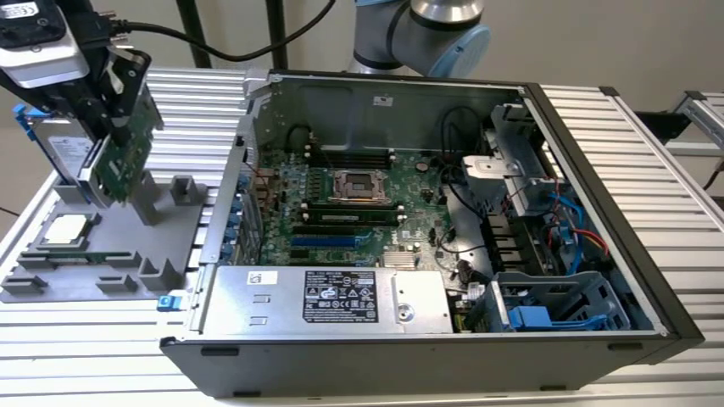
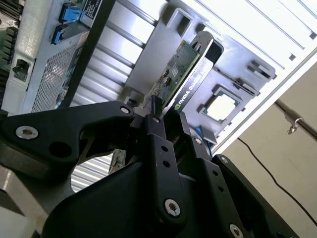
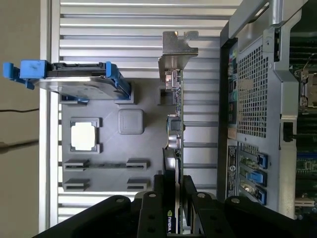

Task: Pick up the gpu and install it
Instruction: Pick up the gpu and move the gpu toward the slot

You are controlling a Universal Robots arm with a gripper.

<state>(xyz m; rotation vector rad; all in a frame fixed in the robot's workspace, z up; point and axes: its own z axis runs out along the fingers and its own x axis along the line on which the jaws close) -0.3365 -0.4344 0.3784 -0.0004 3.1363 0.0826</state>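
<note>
Gpu gripped at the tray; installation outstanding.

Fingers (image 2: 159,144) closed narrow on the gpu (image 1: 122,161), holding it on edge, bracket end farthest from them; the grey tray (image 1: 68,263) lies directly beneath the fingers, and whether the card has cleared its stand cannot be told; the open case (image 1: 374,365) stands well apart to one side of the fingers; pick-up judged in hand, carrying and seating in the case not yet done.
</note>
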